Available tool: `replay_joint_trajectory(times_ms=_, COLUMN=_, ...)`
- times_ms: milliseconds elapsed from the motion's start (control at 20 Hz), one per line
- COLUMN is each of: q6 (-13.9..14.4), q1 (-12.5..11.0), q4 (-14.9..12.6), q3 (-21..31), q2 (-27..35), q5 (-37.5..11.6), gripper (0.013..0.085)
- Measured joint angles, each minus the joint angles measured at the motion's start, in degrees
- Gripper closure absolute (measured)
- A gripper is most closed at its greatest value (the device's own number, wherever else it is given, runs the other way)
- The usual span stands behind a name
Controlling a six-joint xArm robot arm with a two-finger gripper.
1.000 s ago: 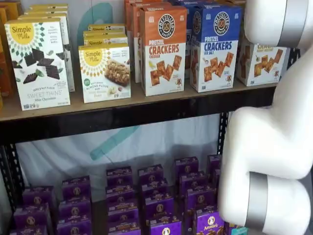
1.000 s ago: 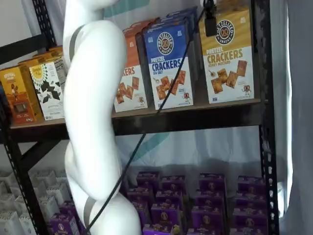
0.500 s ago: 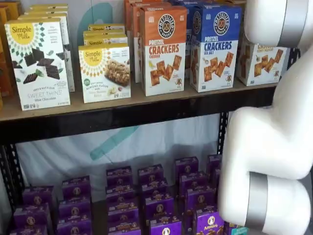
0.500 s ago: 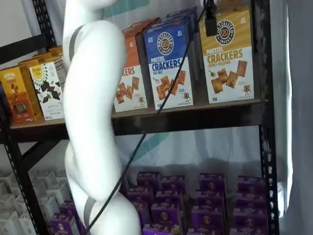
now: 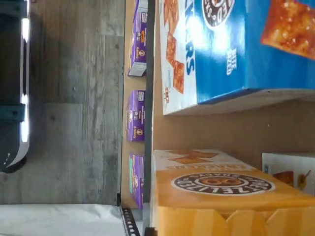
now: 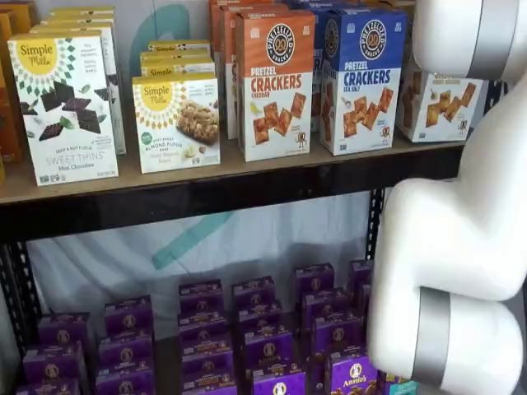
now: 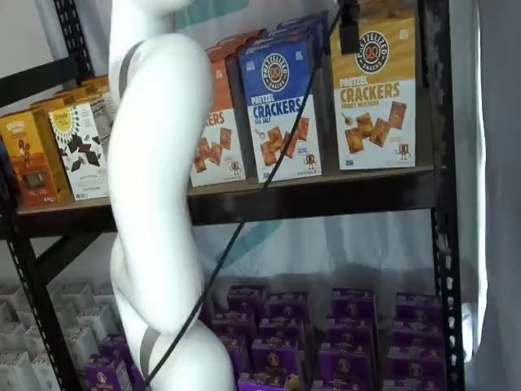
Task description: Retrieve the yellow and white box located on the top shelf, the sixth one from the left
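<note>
The yellow and white box [image 7: 374, 98] stands at the right end of the top shelf [image 7: 309, 199], next to the blue cracker carton [image 7: 281, 106]. In a shelf view the white arm hides most of it, leaving only its lower part [image 6: 436, 111]. The wrist view shows its yellow top and round logo [image 5: 221, 196] from close by, with the blue carton [image 5: 236, 44] beside it. Of my gripper [image 7: 348, 31] only one black finger and a cable show, hanging from the view's top edge against the box's upper left corner. I cannot tell whether it grips the box.
An orange cracker carton [image 6: 276, 82] and Simple Mills cartons [image 6: 62, 107] stand further left on the shelf. Purple boxes [image 6: 247, 337] fill the level below. The white arm [image 6: 461, 247] stands in front of the shelf's right side. A black upright [image 7: 440, 163] is just right of the box.
The yellow and white box has shifted slightly left and up on the shelf. The black finger has risen a little with it.
</note>
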Motion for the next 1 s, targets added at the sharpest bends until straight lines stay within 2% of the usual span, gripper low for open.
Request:
replay_joint_trajectory(times_ms=300, q6=-0.6, q1=-1.1, q4=0.6, q3=-0.8, q2=0.0, q5=1.4, gripper=0.0330)
replay_joint_trajectory(times_ms=350, q6=-0.7, q1=-1.2, q4=0.8, q3=-1.1, q2=0.1, q5=1.7, gripper=0.0370)
replay_joint_trajectory(times_ms=650, q6=-1.3, q1=-1.8, q4=0.6, q3=-1.8, q2=0.4, q5=1.9, gripper=0.0370)
replay_joint_trajectory(times_ms=700, q6=-1.3, q1=-1.9, q4=0.8, q3=-1.9, q2=0.4, q5=2.0, gripper=0.0410)
replay_joint_trajectory(times_ms=1000, q6=-1.4, q1=-2.0, q4=0.5, q3=-2.6, q2=0.7, q5=2.8, gripper=0.0410)
